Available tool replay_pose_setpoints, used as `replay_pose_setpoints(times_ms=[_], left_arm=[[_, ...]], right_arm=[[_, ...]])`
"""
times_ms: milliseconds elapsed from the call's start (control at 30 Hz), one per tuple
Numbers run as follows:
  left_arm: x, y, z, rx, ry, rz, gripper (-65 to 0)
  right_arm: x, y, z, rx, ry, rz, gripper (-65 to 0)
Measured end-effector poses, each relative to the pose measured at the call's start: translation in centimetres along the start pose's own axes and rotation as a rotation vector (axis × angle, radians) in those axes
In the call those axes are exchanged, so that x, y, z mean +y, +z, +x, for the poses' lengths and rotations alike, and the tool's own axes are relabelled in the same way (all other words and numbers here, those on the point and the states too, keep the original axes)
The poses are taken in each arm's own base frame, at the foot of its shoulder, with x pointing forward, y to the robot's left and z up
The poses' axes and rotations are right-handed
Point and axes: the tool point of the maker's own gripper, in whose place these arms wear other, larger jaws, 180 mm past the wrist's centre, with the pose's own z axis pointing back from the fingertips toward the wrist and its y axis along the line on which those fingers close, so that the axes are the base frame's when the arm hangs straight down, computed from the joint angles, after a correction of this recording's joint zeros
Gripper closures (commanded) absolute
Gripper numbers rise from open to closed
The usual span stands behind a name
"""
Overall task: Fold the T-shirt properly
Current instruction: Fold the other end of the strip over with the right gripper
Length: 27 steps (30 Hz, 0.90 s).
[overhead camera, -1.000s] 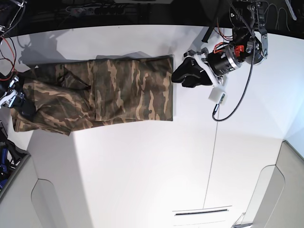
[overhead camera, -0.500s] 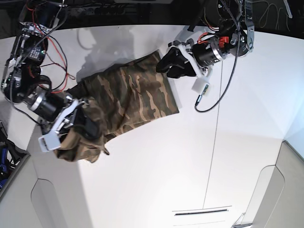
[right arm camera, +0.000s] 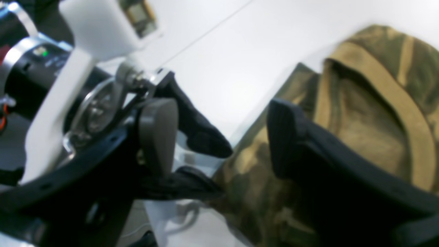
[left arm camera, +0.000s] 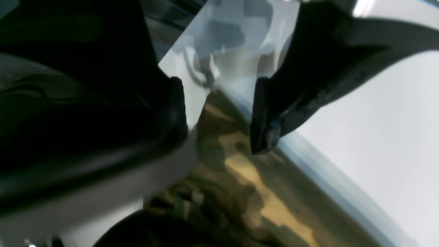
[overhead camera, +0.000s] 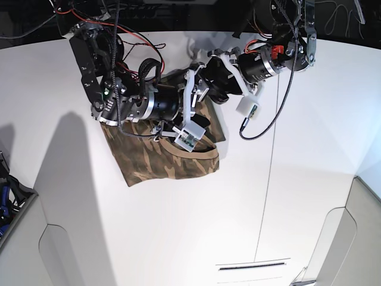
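Toward the far edge of the bench (overhead camera: 196, 232) lies the T-shirt (overhead camera: 161, 158), doubled into a compact bundle with its tan collar band along the near side. Both arms crowd over its far end. The right hand (right arm camera: 219, 137) stands wide with nothing between its pads, cloth lying just past them, likely having let the folded-over layer drop. The left hand (left arm camera: 219, 113) is parted too, hovering over the shirt's edge without pinching it, probably placed to steady that end.

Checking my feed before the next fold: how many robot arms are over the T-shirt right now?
2: the right arm reaches in from the base view's left over the T-shirt; the left arm comes from that view's right to its far edge.
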Motion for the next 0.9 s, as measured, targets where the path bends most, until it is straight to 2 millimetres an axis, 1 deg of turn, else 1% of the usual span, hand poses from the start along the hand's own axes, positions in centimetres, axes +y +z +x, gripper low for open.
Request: replay_pose_setpoints(times_ms=[133, 200, 267, 367, 533, 600, 633, 667, 700, 733, 800, 900], left_arm=[[0.7, 0.4, 0.0, -0.002, 0.004, 0.02, -33.1], [1.3, 0.9, 0.3, -0.016, 0.013, 0.039, -33.0], [1.9, 1.4, 0.8, -0.041, 0.031, 0.048, -33.0], [2.6, 2.1, 1.2, -0.066, 0.046, 0.066, -33.0], [3.2, 2.6, 1.4, -0.074, 0.053, 0.087, -33.0], [3.2, 2.5, 1.4, -0.075, 0.054, 0.086, -33.0], [3.2, 2.5, 1.3, -0.074, 0.054, 0.086, -33.0], [3.2, 2.5, 1.3, -0.074, 0.054, 0.087, -33.0], [3.2, 2.5, 1.3, -0.075, 0.054, 0.086, -33.0], [3.2, 2.5, 1.4, -0.075, 0.054, 0.086, -33.0], [3.2, 2.5, 1.4, -0.075, 0.054, 0.086, -33.0], [3.2, 2.5, 1.4, -0.075, 0.053, 0.086, -33.0]], right_arm=[[0.2, -0.1, 0.8, -0.025, -0.009, 0.003, -40.7], [-0.2, 0.1, 1.2, -0.043, -0.018, -0.011, -40.7], [-1.2, 0.8, 1.5, -0.061, -0.032, -0.04, -40.7], [-3.5, 2.6, 2.1, -0.114, -0.076, -0.102, -40.7], [-7.1, 7.2, 4.1, -0.286, -0.18, -0.18, -40.7], [-8.5, 8.7, 4.4, -0.325, -0.189, -0.22, -40.4], [-9.4, 9.4, 4.4, -0.334, -0.197, -0.248, -37.8], [-10.3, 10.1, 4.3, -0.34, -0.203, -0.284, -32.9], [-11.2, 10.9, 4.2, -0.351, -0.205, -0.33, -25.7], [-12.2, 11.6, 3.9, -0.359, -0.213, -0.375, -17.2], [-14.0, 12.8, 2.7, -0.348, -0.252, -0.454, 0.0], [-15.7, 13.9, 0.8, -0.335, -0.314, -0.51, 0.0]])
